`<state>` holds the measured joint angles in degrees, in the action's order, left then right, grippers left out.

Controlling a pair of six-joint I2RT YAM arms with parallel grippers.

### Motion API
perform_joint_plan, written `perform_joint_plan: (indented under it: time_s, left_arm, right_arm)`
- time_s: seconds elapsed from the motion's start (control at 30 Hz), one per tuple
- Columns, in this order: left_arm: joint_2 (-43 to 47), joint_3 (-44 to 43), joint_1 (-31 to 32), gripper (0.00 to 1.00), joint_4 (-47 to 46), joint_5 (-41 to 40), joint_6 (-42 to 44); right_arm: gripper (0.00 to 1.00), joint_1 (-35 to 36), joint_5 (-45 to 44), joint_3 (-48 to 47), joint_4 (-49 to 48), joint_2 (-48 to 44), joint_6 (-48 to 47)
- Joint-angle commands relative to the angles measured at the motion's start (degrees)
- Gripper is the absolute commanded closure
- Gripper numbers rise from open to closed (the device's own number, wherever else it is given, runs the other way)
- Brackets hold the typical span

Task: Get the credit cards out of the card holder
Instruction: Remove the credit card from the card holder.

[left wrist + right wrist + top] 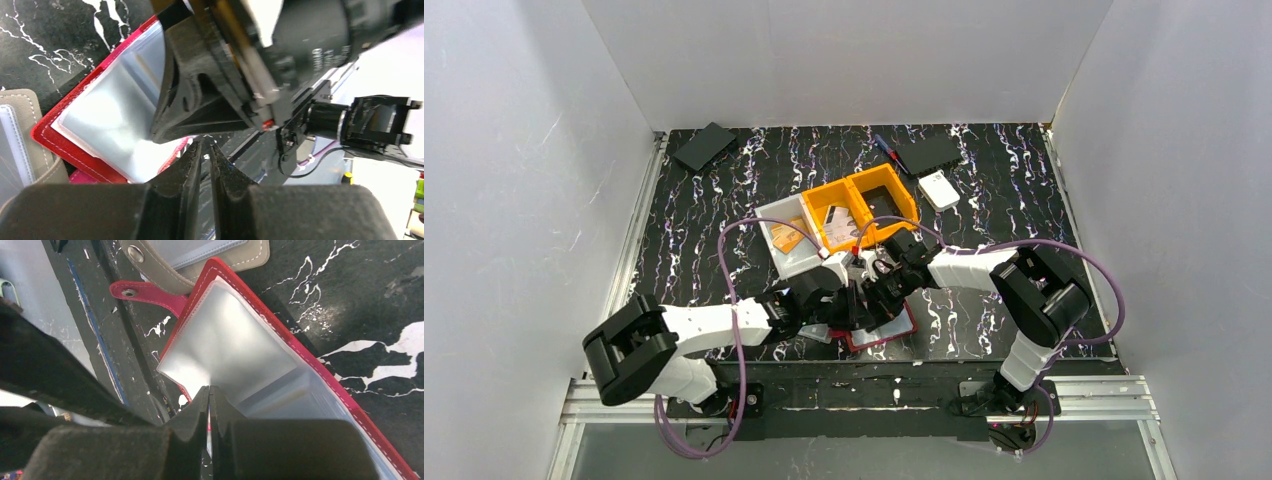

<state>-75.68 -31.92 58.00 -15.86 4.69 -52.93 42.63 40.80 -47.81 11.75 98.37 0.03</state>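
The red card holder lies open on the table under both grippers. Its clear plastic sleeves show in the left wrist view and in the right wrist view. My right gripper is shut on the edge of one clear sleeve and holds that leaf up. My left gripper is right beside it at the holder's near edge, its jaws almost together with nothing between them. I cannot make out a card inside the sleeves. A tan-orange credit card lies in the grey bin, and greyish cards lie in the orange bin.
A grey bin and an orange two-part bin stand just behind the grippers. A tan card case lies against the red holder, by its red snap strap. Black pads, a pen and a white box lie at the back.
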Motion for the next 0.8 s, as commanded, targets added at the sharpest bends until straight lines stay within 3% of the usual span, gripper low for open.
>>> perform_joint_plan:
  time_s: [0.0,0.2,0.33,0.53,0.77]
  left_arm:
    - [-1.2,0.9,0.2,0.91,-2.0,-1.5,0.3]
    - [-6.4,2.2,0.1,1.00,-1.9,-3.9,-0.2]
    - [-8.5,4.1,-0.4,1.00,-1.8,-7.2,-3.0]
    - [-8.9,6.8,-0.7,1.00,-1.7,-8.2,-4.6]
    - [-10.1,6.5,-0.7,1.00,-1.7,-7.4,-4.8]
  right_arm:
    - [0.89,-1.1,-4.3,-1.1,-1.6,-0.4,-0.6]
    - [0.89,-1.4,-4.0,-2.1,0.1,-0.2,-2.2]
    - [0.86,-3.1,-4.7,-4.3,5.1,-3.9,-8.1]
    - [0.66,-9.3,-6.7,-0.5,3.9,-13.3,-13.0]
    - [0.59,-11.3,-6.0,-1.7,6.8,-9.5,-13.0]
